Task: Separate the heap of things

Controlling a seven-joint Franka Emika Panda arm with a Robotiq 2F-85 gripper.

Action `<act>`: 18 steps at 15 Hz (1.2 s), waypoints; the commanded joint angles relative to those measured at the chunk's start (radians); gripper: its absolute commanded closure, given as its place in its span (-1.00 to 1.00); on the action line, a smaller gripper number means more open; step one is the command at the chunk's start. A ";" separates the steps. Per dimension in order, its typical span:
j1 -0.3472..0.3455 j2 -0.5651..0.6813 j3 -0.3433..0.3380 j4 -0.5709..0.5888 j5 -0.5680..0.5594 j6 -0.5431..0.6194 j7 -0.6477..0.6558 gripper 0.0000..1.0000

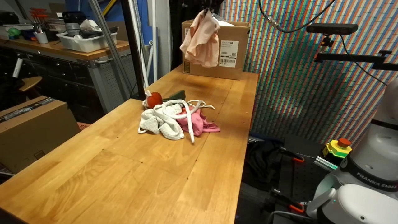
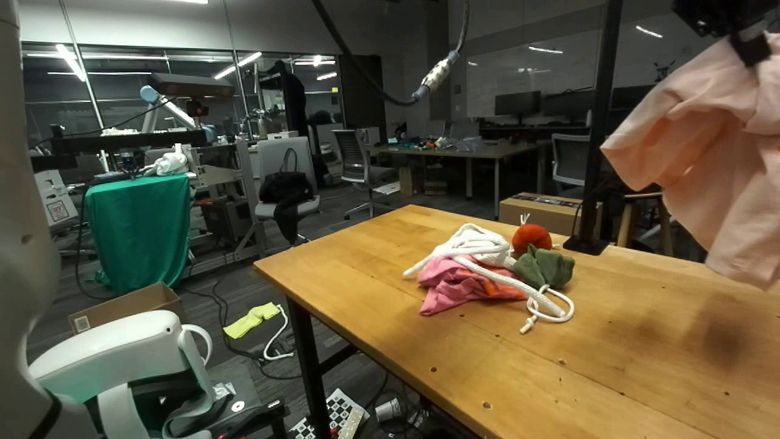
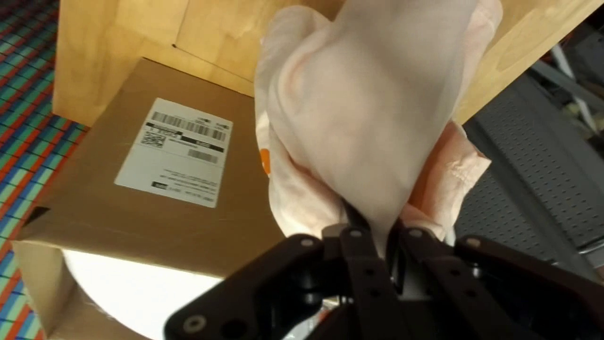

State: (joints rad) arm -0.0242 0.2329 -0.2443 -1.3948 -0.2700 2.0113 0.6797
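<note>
Cloth [image 1: 201,42], pale peach, hangs pinched tight in our jaws, upper centre in an exterior view, above the counter [image 1: 149,177], well apart from the heap [image 1: 171,119] at mid-frame. Step in hand, we judge: setting one piece aside. Next calls for lowering it away from the heap, then spreading the jaws.

Carton [image 1: 232,35]: brown cdbd, and there's its wht label [image 1: 229,53]!
Wht bin [image 1: 82,45]: sits loaded on workbench [image 1: 51,48].
Grn cloth [image 2: 140,231]: hangs in folds.
Chair [image 2: 270,160]: blk bag [image 2: 284,186] on it.
</note>
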 commanded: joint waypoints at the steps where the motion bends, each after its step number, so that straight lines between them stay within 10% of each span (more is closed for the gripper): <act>1: -0.030 0.028 -0.054 0.027 -0.033 0.000 0.112 0.85; 10: -0.029 0.052 -0.147 0.022 -0.218 -0.050 0.347 0.83; 11: -0.057 0.051 -0.113 0.027 -0.237 -0.065 0.358 0.30; 18: -0.051 0.049 -0.070 0.024 -0.257 -0.116 0.353 -0.62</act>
State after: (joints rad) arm -0.0719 0.2822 -0.3498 -1.3922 -0.5035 1.9256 1.0308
